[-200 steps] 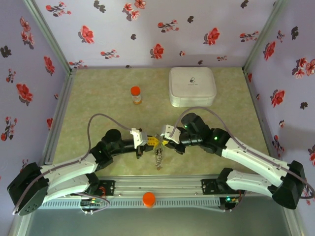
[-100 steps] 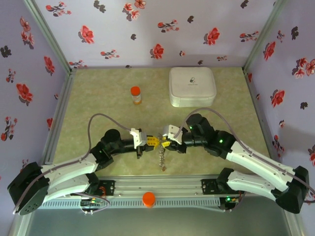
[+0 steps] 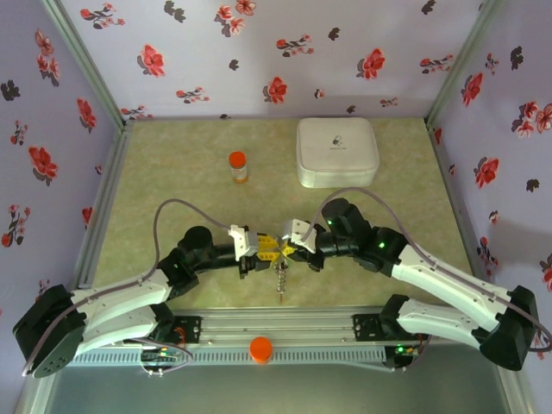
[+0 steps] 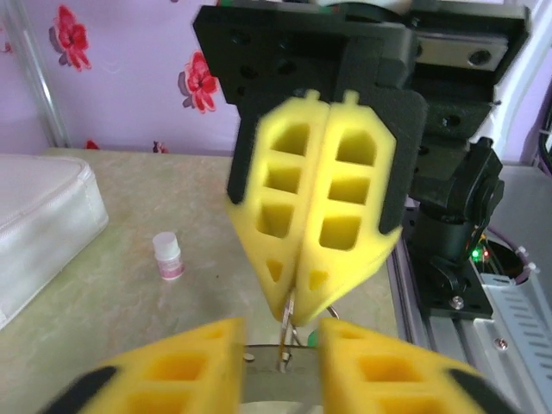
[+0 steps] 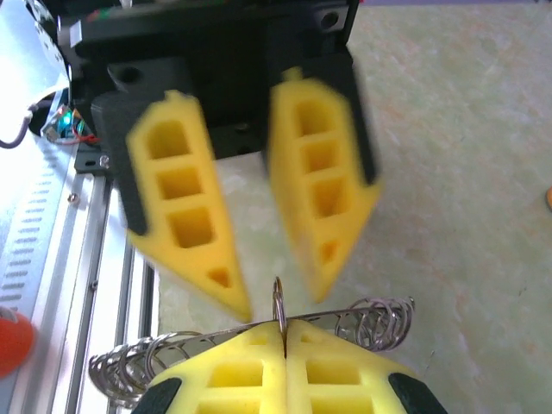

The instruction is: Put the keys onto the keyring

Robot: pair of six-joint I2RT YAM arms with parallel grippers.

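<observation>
White case (image 3: 337,152), orange btl (image 3: 238,166)

Lab booth: floral walls (image 3: 259,52), aluminium frame (image 3: 86,62)

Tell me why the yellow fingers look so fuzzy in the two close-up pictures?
Left wrist view: the right gripper has smeared edges, likely motion blur, and the near yellow fingers at the bottom are out of focus. Right wrist view: the left gripper is smeared too, while the keyring coils look crisp. Top external view: even light, sharp.
</observation>
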